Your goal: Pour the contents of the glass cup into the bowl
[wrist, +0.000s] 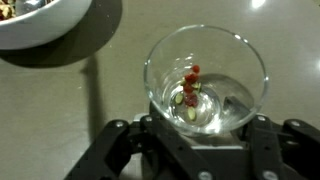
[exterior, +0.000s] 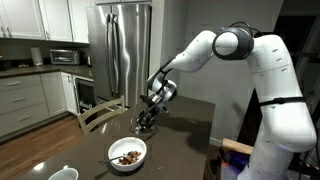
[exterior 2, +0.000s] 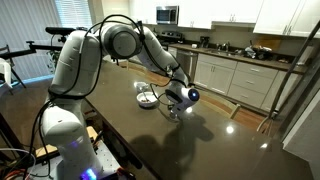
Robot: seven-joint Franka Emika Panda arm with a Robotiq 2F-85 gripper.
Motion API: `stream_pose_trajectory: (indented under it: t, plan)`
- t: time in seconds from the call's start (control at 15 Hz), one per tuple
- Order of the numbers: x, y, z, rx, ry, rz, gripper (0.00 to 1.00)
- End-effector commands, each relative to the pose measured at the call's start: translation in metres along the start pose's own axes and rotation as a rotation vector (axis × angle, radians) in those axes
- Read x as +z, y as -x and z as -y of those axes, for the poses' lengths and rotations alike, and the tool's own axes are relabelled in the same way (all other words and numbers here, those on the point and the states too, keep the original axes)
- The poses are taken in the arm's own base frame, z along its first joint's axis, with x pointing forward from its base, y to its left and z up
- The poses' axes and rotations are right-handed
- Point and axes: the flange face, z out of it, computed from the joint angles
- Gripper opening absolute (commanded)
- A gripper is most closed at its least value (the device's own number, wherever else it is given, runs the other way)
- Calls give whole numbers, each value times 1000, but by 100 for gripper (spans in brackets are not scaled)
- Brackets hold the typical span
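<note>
Gripper (wrist: 200, 122) fingers closely flank the glass cup (wrist: 207, 70), but whether they actually clamp it cannot be told. The cup is clear, upright and low over the dark table (wrist: 110, 95), with a few reddish bits (wrist: 190, 82) inside. Beyond it, the white bowl (wrist: 40, 20) holds more bits.

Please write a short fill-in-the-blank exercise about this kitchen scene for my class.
1. The wide bowl on the table is ____ in colour.
2. Most of the reddish-brown bits lie in the ____.
3. The cup by the gripper is made of clear ____.
Missing words: white; bowl; glass.
</note>
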Motion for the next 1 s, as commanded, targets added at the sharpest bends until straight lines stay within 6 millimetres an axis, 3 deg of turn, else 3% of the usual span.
stream_pose_trajectory:
  t: [0.0,0.13,0.2,0.93]
  plan:
    - [0,1,4,-13,-3,30,42]
    - [1,3,4,-20,-5,21,42]
    - [0,1,0,-2,2,-1,67]
    - [1,2,0,-3,3,-1,67]
